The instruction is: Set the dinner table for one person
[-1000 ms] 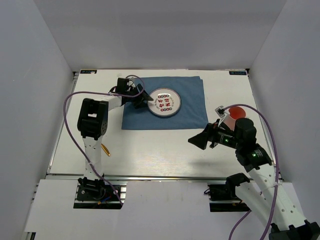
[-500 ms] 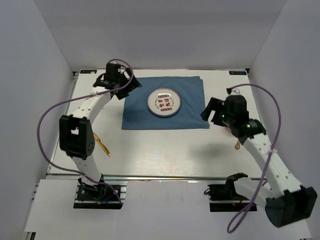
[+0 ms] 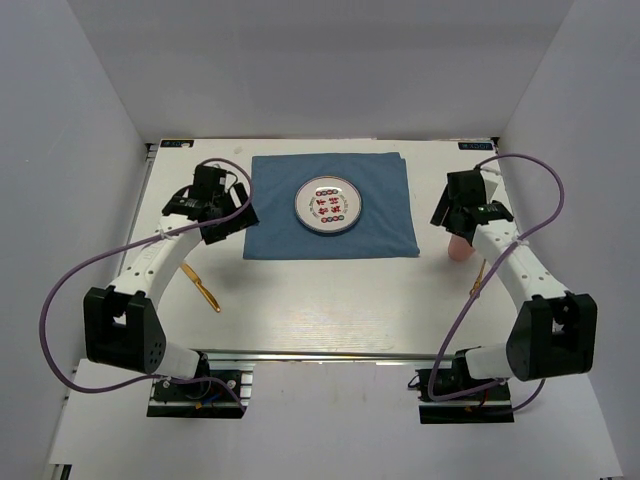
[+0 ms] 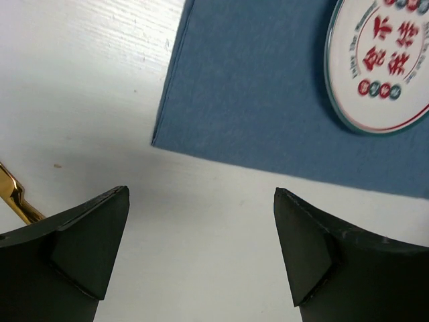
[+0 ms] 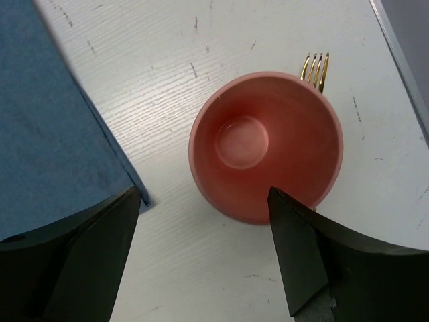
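The dinner table (image 3: pixel 320 300) is a large white tabletop. A blue cloth (image 3: pixel 380 215) lies at its back middle with a round patterned plate (image 3: pixel 328 205) on it. My left gripper (image 3: pixel 237 218) is open and empty, above bare table just left of the cloth's near-left corner (image 4: pixel 155 141); its jaws (image 4: pixel 201 235) stand wide apart. My right gripper (image 3: pixel 450 215) is open and empty just above a pink cup (image 3: pixel 459 248). In the right wrist view the upright cup (image 5: pixel 266 147) sits just beyond the gripper (image 5: pixel 204 228), off the cloth's corner (image 5: pixel 137 198).
A gold fork (image 3: pixel 480 278) lies right of the cup, its tines (image 5: pixel 315 67) showing behind the cup. Another gold utensil (image 3: pixel 203 290) lies on the left of the table and shows at the left wrist view's edge (image 4: pixel 17 198). White walls surround the table.
My left gripper has drawn back from the plate's left side to the table left of the cloth. My right gripper has swung from the table's middle to the back right, over the cup.
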`<state>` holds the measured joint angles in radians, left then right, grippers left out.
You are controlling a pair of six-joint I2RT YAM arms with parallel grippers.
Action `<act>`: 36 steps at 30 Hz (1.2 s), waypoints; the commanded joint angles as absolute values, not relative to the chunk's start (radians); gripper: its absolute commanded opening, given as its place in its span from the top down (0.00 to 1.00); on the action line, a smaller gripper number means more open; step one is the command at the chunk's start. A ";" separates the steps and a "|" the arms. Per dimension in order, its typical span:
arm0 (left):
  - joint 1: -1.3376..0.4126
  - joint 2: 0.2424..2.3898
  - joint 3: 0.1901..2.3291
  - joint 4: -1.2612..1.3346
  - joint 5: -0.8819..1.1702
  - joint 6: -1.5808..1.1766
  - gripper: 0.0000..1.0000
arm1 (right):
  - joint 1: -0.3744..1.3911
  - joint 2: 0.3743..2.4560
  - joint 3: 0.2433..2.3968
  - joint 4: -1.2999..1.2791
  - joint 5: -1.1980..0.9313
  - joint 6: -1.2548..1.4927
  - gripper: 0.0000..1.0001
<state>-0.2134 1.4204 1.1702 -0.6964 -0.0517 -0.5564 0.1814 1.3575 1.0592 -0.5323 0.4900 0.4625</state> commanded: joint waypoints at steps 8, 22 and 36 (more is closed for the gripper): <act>-0.219 1.394 1.144 -0.675 0.037 -0.511 0.02 | 0.114 1.518 1.117 -0.455 0.486 0.403 0.32; -0.229 1.364 1.161 -0.724 0.015 -0.479 0.02 | 0.232 1.848 1.610 -0.569 0.379 0.210 1.00; -0.201 1.259 1.014 -0.594 0.095 -0.408 0.02 | 0.291 2.371 2.275 -0.540 0.250 0.038 1.00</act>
<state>-0.2039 1.3254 1.0294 -0.6430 0.0593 -0.4286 0.2951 2.3497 2.1872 -0.5781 0.2581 0.0868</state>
